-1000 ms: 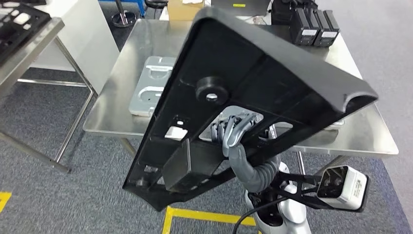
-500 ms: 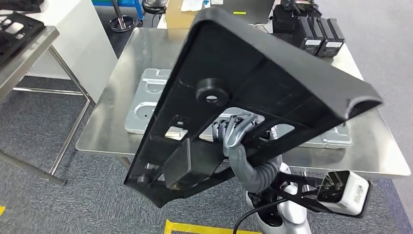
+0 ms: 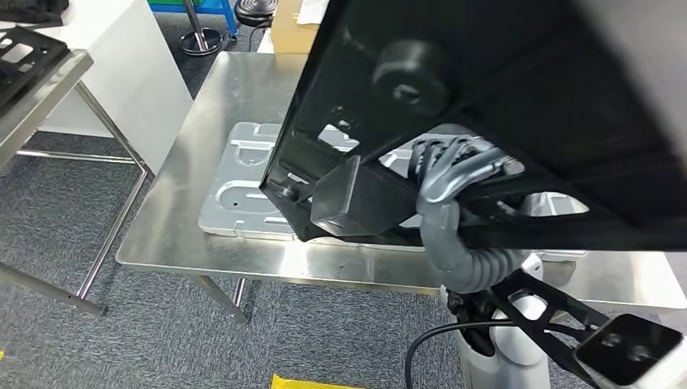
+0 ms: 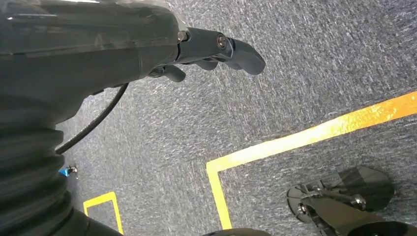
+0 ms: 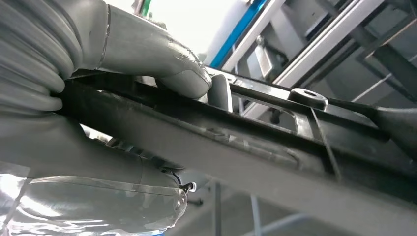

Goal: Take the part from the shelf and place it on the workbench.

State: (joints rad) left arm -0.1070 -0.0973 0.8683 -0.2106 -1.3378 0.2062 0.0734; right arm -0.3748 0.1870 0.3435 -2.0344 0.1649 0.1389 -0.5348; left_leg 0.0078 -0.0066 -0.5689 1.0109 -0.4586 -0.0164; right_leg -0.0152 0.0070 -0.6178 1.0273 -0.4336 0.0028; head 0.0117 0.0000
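- R hand (image 3: 454, 174) grips 1 black plastic part (image 3: 518, 105), held tilted in the air above the steel workbench (image 3: 186, 235).
- L hand (image 4: 216, 49) hangs over carpet, fingers open, holding nothing.
- 1 grey metal plate (image 3: 243, 194) lies on the bench.

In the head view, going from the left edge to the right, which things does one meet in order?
Metal side table → white cabinet → steel workbench → grey metal plate on it → black part held up by the right hand.
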